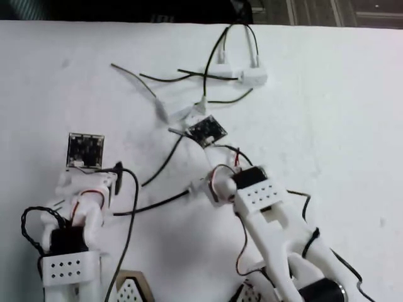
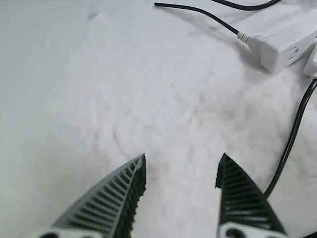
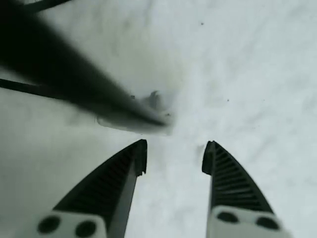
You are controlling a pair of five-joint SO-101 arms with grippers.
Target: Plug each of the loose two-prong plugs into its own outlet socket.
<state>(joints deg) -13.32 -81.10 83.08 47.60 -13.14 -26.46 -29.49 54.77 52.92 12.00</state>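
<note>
Table (image 1: 340, 113): white, bare in most parts, with black cords (image 1: 154, 204) strewn across the middle.

Left arm (image 1: 69, 251): sits at the near-left corner in the high view, pointing away from the near edge.

Left gripper (image 2: 183, 156): pincer spread wide, nothing between the ribbed fingers. It is over bare table.

Outlet (image 2: 286, 47): white block lying flat, well ahead of the left gripper and off to one side. Slots show on the face turned toward the camera. A black lead (image 2: 198, 11) with a white collar enters one end of it. Another black cord passes close by the same fingertip side.

Right arm (image 1: 277, 233): comes in from the near-right corner and angles toward the table's middle.

Right gripper (image 3: 176, 143): pincer also wide, holding nothing.

Plug (image 3: 154, 99): small and pale, lying on the table just ahead of the right gripper's fingertips and nearer one finger than the other. It touches neither finger. Its dark cord runs off across the view (very blurred, so I cannot tell how the prongs point).
</note>
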